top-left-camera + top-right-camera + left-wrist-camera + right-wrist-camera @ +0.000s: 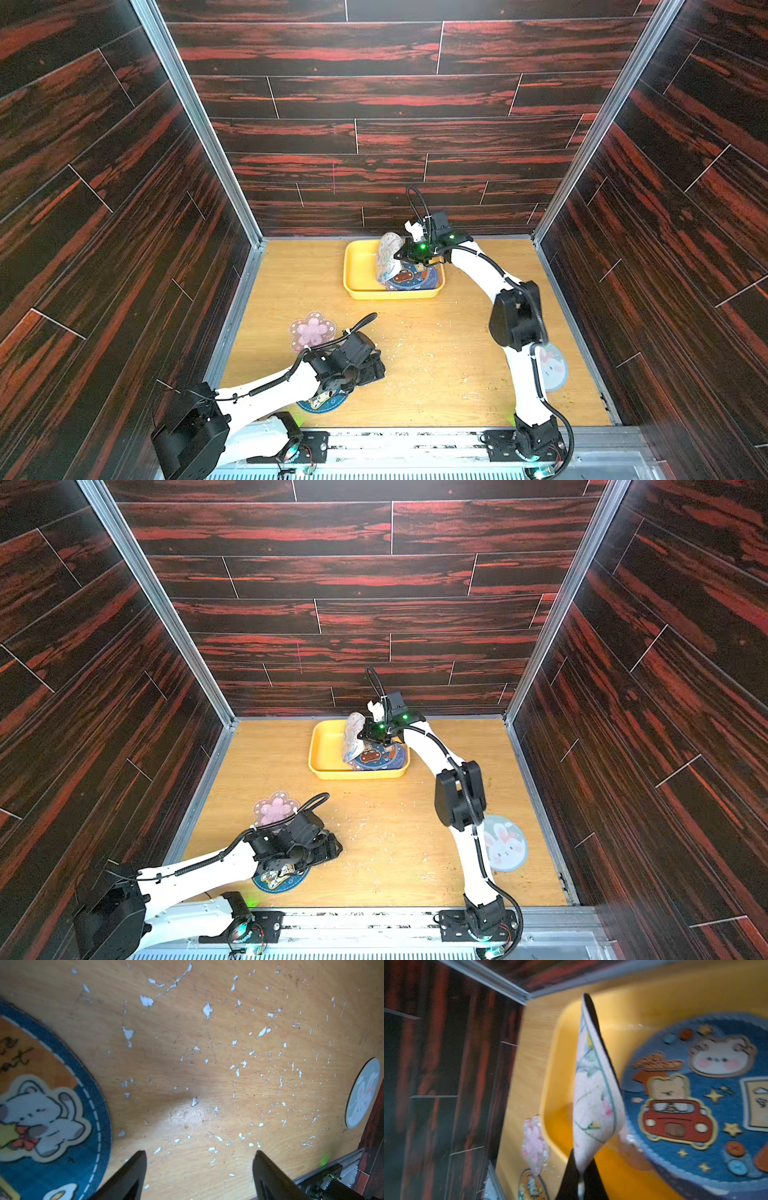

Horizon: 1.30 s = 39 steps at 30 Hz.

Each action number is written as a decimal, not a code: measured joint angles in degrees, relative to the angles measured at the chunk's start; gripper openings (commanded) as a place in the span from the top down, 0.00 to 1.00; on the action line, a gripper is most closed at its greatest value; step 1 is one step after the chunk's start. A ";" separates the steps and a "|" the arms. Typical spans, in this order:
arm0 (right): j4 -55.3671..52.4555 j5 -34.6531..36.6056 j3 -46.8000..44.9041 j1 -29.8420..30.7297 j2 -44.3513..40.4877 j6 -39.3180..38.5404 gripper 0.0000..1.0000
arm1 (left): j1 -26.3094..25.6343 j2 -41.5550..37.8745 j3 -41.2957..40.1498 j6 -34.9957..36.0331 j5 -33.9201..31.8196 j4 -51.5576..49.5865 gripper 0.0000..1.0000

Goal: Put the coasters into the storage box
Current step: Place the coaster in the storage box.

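Nearest, the left pincer hung spread over the scuffed counter beside a fuzzy blue cat coaster; a pale bunny disc and a translucent pink blossom coaster also lay unstored. Farther off, the right pincer pinched a thin floral coaster on edge over the glossy yellow storage box, where a blue car coaster already lay

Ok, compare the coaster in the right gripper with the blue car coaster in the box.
The pale floral coaster stands on edge over the storage box; the blue car coaster lies face up inside it. The pale one is pinched by the right gripper, jaws shut; the blue one lies free. The pale one has green lines; the blue one shows a bear in a red car. Both are thin round mats.
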 measured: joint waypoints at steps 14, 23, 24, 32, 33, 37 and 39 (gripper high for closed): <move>-11.45 10.95 2.97 -1.53 2.78 -4.09 0.48 | 0.13 -0.04 0.00 0.24 0.04 -0.24 0.16; -16.83 17.29 5.25 -1.49 2.64 -6.16 0.31 | 0.13 0.00 0.31 1.14 0.04 -0.79 0.16; -17.07 17.77 4.85 -1.49 2.54 -6.36 0.30 | 0.13 0.02 0.42 1.20 0.04 -0.83 0.16; -16.57 19.76 -8.44 -1.70 -7.13 -6.58 0.21 | 0.20 1.90 2.58 2.25 0.04 -0.79 0.16; -15.93 19.71 -11.15 -1.79 -9.38 -6.36 0.20 | 0.24 2.19 2.84 2.38 0.07 -0.81 0.16; -11.98 19.71 -23.69 -2.78 -19.43 -4.98 0.15 | 0.39 2.95 3.32 2.84 0.07 -0.81 0.16; -10.19 19.91 -29.88 -3.82 -24.15 -4.11 0.12 | 0.46 3.02 3.32 3.08 0.11 -0.83 0.16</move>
